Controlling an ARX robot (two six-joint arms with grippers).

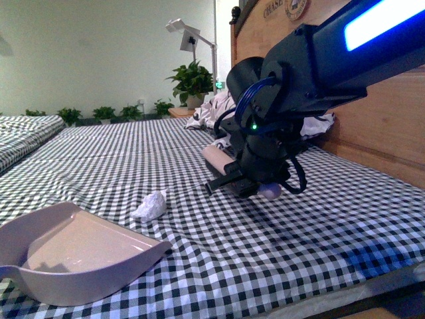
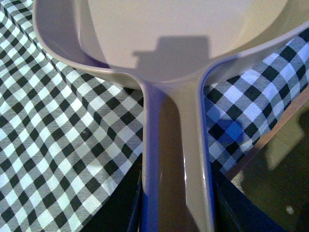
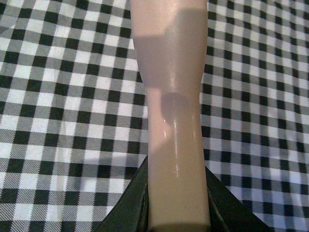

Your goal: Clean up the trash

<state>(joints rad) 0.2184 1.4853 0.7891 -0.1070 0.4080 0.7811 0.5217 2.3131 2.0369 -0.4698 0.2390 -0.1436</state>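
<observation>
The trash (image 1: 151,205), a small crumpled white wad, lies on the checked bedspread (image 1: 133,153) between my two tools. A pale dustpan (image 1: 73,256) rests at the near left with its mouth towards the wad. In the left wrist view my left gripper (image 2: 176,212) is shut on the dustpan (image 2: 183,43) by its handle. My right gripper (image 1: 249,183) is right of the wad, shut on the beige brush handle (image 1: 216,159). The right wrist view shows the brush handle (image 3: 174,96) running out from my right gripper (image 3: 177,212) over the cloth. No bristles show.
A wooden headboard (image 1: 378,126) rises along the right. A white pillow with black prints (image 1: 216,109) lies behind my right arm. Potted plants (image 1: 191,81) and a lamp (image 1: 189,33) stand at the far wall. The bed's edge (image 2: 270,140) runs close to the dustpan.
</observation>
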